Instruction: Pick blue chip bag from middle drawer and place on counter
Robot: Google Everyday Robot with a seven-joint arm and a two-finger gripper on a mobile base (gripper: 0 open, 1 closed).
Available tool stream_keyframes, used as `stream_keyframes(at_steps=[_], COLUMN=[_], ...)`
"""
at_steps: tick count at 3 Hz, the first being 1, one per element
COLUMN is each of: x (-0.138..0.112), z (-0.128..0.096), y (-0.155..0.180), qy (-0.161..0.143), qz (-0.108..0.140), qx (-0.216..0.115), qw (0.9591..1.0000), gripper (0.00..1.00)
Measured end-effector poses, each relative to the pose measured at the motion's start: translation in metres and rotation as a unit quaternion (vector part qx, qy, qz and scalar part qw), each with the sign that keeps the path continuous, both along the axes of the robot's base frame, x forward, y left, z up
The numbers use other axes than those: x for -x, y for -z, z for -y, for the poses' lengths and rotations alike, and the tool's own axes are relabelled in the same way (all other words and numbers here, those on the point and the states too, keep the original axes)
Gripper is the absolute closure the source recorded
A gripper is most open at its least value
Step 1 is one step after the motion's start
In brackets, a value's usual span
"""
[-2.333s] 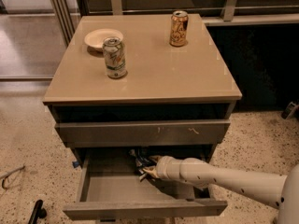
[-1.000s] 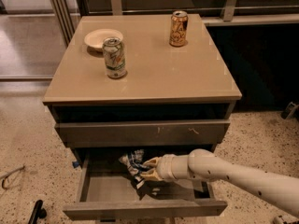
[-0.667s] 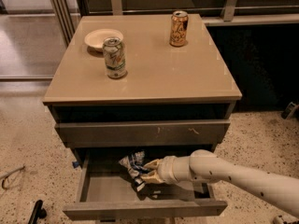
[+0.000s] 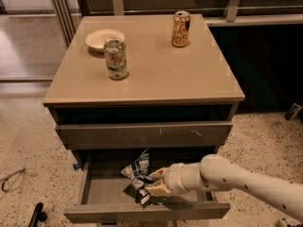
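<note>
**A:** Where did we find the gripper, and in what state?

**B:** The gripper (image 4: 151, 182) reached in from the right, over the open middle drawer (image 4: 118, 213). Its two pale fingers (image 4: 158, 173) were pinched on the blue chip bag (image 4: 138, 168).

**A:** How did the bag lie?

**B:** It was crumpled at the fingertips, on their left side, inside the drawer's span. Its long axis ran roughly upright in the view. One end pointed up towards the scratched drawer front (image 4: 142, 134) above the gripper, and the other end pointed down towards the drawer's front panel. We could not tell whether the lower end touched the drawer floor.

**A:** Could we read any writing?

**B:** No. The bag showed only dark blue with white patches. The counter (image 4: 156, 74) was well above the gripper. It carried a green-and-white can (image 4: 116, 58) up and to the left and an orange can (image 4: 181, 29) farther back. A pale bowl (image 4: 105, 38) was beside the green-and-white can. We could not read the print on either can.
</note>
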State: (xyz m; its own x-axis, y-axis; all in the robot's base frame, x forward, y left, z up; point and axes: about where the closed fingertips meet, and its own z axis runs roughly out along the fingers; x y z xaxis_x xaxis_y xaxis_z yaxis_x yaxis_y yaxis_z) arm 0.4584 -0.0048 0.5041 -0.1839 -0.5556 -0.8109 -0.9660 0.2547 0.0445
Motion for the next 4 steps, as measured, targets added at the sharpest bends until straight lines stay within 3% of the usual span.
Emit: stream_keyframes(at_steps=[2,3,4], x=[0.040,0.019,0.018], z=[0.007,0.011,0.011], y=[-0.100,-0.162,-0.165], qy=[-0.014,-0.013,-0.014], qz=[-0.029,0.028,0.030], qx=[0.000,-0.016,-0.016], qw=[0.9995,0.9994,0.9993], gripper=[1.00,1.00,1.00])
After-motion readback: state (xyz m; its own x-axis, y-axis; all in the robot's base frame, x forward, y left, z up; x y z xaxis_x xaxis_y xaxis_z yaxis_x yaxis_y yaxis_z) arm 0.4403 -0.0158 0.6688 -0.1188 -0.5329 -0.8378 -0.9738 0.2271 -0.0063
